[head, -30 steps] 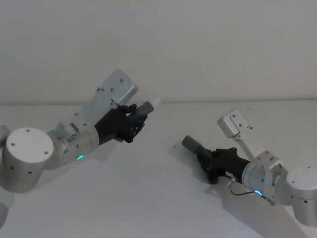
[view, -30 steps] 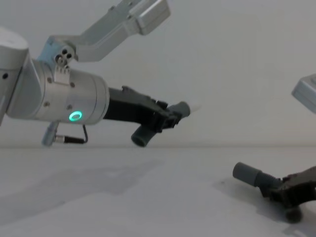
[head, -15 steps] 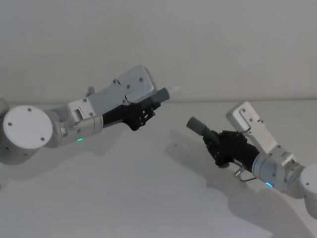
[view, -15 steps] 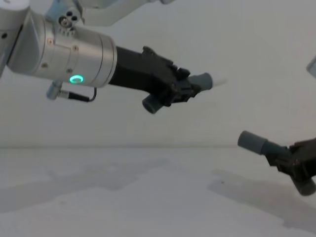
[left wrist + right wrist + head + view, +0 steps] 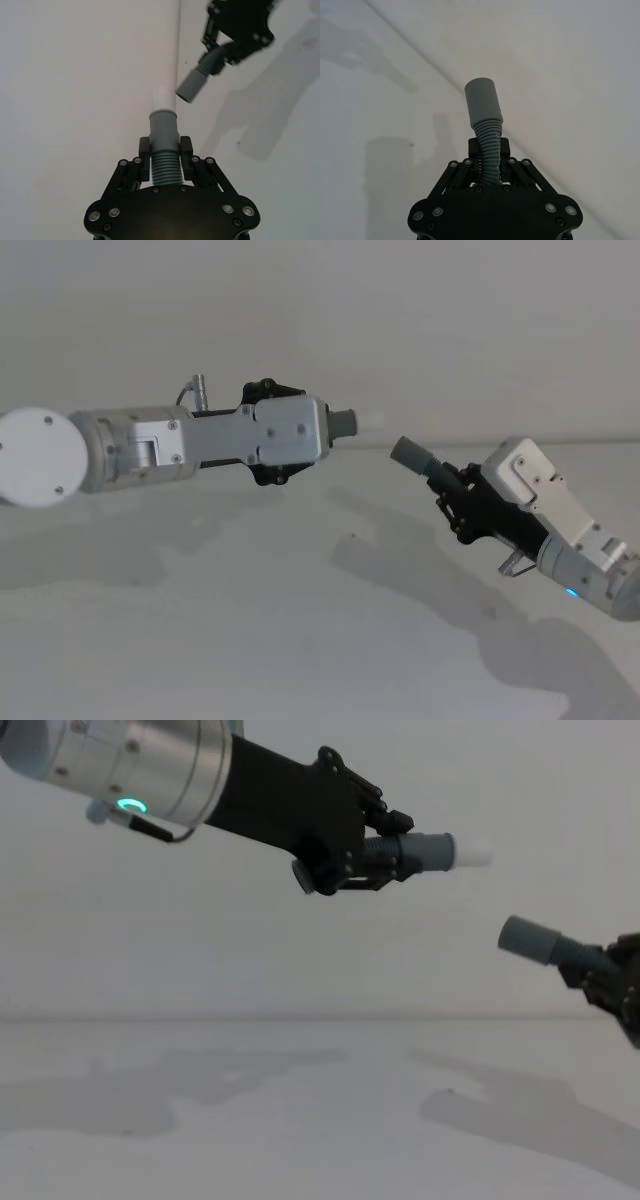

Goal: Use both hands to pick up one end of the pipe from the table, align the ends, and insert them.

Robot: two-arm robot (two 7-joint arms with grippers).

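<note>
Both hose pieces of the pipe are held in the air above the table (image 5: pixel 300 630). My left gripper (image 5: pixel 322 430) (image 5: pixel 372 851) is shut on the ribbed part of one piece (image 5: pixel 164 137), whose grey cuff (image 5: pixel 425 850) ends in a white tip (image 5: pixel 473 851) pointing right. My right gripper (image 5: pixel 460 502) (image 5: pixel 489 156) is shut on the other piece, whose plain open cuff (image 5: pixel 410 453) (image 5: pixel 530 940) points up and left toward the white tip. The two ends are a short gap apart, the socket a little lower and off-axis, as the left wrist view shows (image 5: pixel 191 86).
The plain white table surface (image 5: pixel 300 1120) lies below both arms, carrying only their shadows. A pale wall stands behind.
Both arms have risen, and the left has swung inward. The left piece went from tilted to nearly level. The gap between the white tip and the socket has shrunk.
</note>
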